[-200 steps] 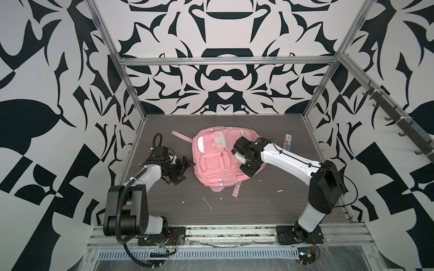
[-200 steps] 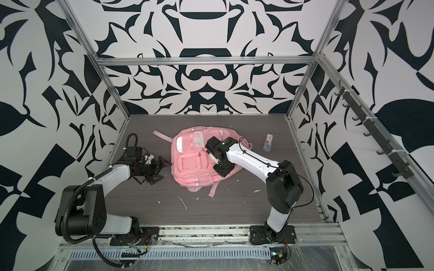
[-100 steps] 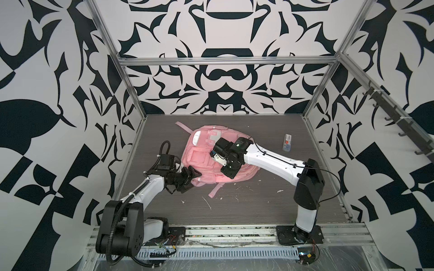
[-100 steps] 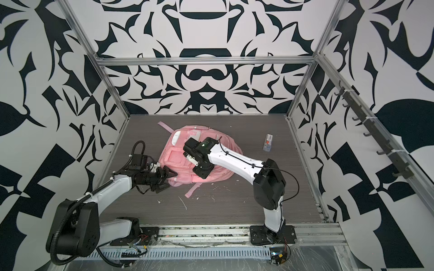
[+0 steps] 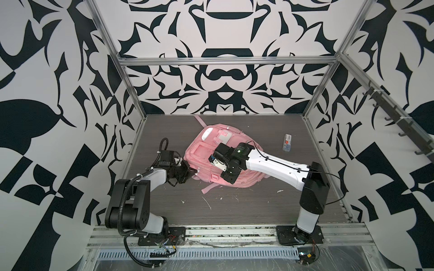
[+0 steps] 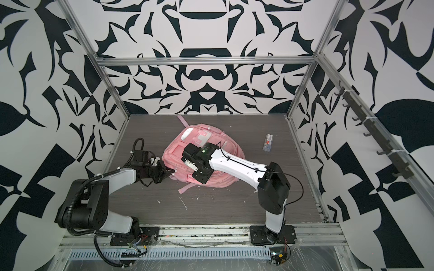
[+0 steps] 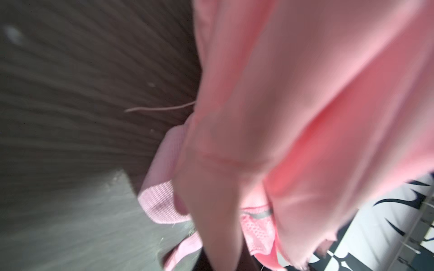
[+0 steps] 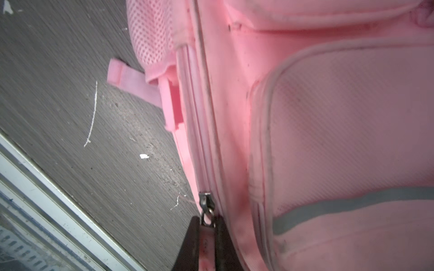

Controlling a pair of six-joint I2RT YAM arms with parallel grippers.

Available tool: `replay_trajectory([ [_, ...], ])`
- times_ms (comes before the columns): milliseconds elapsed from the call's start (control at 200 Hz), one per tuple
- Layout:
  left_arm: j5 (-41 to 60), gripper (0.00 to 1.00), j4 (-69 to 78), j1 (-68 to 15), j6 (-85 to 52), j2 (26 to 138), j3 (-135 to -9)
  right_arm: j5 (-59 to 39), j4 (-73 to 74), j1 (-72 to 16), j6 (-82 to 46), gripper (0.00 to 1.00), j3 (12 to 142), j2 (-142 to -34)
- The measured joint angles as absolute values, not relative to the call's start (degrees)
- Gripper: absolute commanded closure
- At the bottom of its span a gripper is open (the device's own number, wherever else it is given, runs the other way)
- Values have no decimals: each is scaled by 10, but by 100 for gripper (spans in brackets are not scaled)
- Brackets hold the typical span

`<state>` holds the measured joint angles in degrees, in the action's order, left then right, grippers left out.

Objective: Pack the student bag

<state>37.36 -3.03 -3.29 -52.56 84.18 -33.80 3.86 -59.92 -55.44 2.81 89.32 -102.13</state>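
The student bag [image 5: 202, 152] [image 6: 179, 150], pink with a grey reflective strip, lies flat mid-table. My left gripper [image 5: 190, 172] [image 6: 170, 172] sits at its near-left corner, shut on the fabric. In the left wrist view blurred pink cloth [image 7: 305, 93] covers the centre and right and hides most of the fingers. My right gripper [image 5: 229, 177] [image 6: 200, 178] rests on the bag's near side. In the right wrist view it [image 8: 206, 237] is shut on the pink pull tab of a zip slider [image 8: 206, 206] on the bag's side seam [image 8: 328, 117].
A small clear packet with a red label [image 5: 287, 142] [image 6: 268, 142] lies at the back right. A pink strap [image 5: 209, 187] trails from the bag toward the front. White scraps [image 5: 207, 203] dot the dark table. A metal rail [image 8: 47, 187] runs along the front edge.
My left gripper moved right to the bag's corner and closed from wide open. My right gripper slid left and forward along the bag's side with the zip pull. The bag turned slightly.
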Motion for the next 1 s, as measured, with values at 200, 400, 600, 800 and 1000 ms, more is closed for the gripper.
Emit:
replay_trajectory([
  [200, 400, 100, -30, 9, -510, 845, -338, 36, -593, -533, 32, 100, 851, -983],
  [400, 403, 100, -36, 58, -493, 847, -339, 50, -588, -495, 39, 100, 809, -949],
  [600, 425, 100, -88, 93, -455, 870, -371, 58, -567, -456, 67, 100, 789, -926],
  [800, 365, 1, -169, 90, -392, 884, -479, 109, -604, -478, 78, 100, 845, -969],
  [1000, 327, 1, -276, 53, -347, 788, -545, 117, -638, -510, 61, 100, 909, -1007],
])
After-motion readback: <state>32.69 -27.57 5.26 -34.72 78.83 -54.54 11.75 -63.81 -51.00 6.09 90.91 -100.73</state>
